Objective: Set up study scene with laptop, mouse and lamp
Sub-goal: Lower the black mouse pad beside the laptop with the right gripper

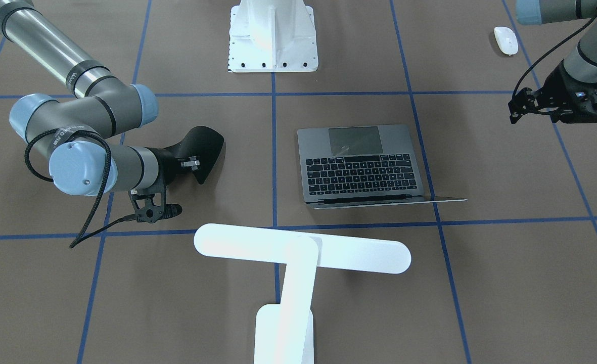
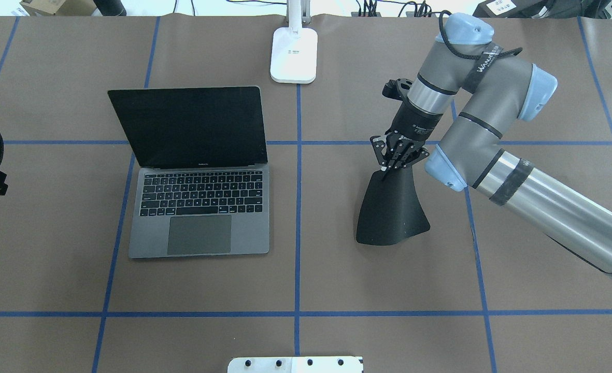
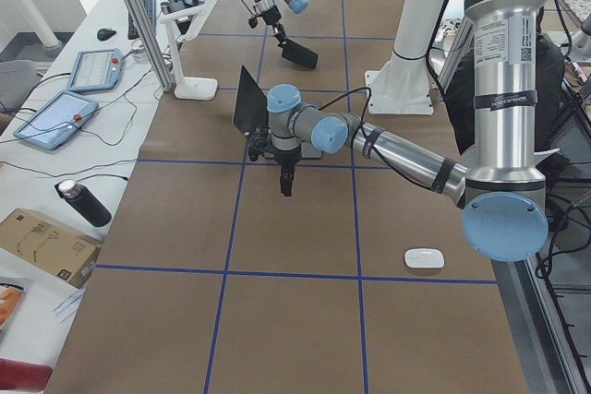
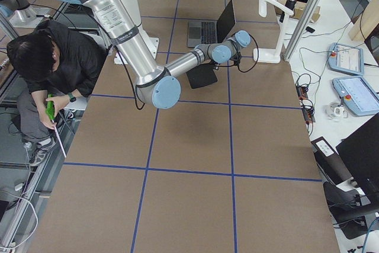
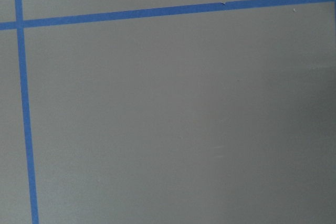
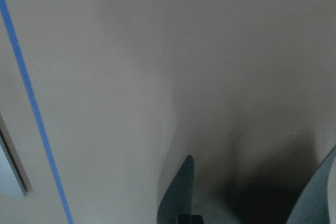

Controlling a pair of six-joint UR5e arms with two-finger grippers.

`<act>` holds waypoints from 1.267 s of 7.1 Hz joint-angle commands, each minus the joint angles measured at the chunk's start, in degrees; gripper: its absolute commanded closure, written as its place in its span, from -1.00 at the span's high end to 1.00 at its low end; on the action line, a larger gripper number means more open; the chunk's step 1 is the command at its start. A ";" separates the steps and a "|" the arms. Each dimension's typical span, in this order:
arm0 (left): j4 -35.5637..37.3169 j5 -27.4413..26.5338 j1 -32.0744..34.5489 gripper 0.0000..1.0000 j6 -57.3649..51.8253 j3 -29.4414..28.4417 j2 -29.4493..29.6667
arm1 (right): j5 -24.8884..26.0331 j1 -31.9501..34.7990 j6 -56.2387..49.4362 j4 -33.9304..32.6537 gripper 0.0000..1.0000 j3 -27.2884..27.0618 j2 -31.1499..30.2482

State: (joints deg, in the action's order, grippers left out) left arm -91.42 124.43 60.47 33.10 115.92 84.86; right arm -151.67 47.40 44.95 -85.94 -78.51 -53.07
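**A:** Where's everything, front to back?

**B:** The mouse point(image 1: 505, 40) is near the tabletop's near-left corner, the laptop point(image 2: 199, 207) is open left of centre, and the lamp point(image 2: 294, 54) is at the far edge.

**A:** Grippers?

**B:** The right gripper point(image 2: 388, 168) pinches the mouse pad point(image 2: 388, 212), probably placing it. Next: lower it flat and release. The left gripper point(image 3: 286, 184) is empty above the table; whether it's open or closed, I can't tell.

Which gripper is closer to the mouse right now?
Left. The left gripper hangs apart from the mouse, which lies nearer the robot's edge. The right gripper is on the far side of the laptop, clamped on the black mouse pad.
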 commanded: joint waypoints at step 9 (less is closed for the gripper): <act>-0.17 0.02 0.00 1.00 0.13 -0.25 0.40 | 6.65 -6.35 12.32 12.63 -1.00 9.25 8.25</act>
State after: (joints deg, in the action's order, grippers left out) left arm -91.58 124.45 60.47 33.22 115.66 85.25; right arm -145.10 41.66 52.94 -75.30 -69.99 -45.14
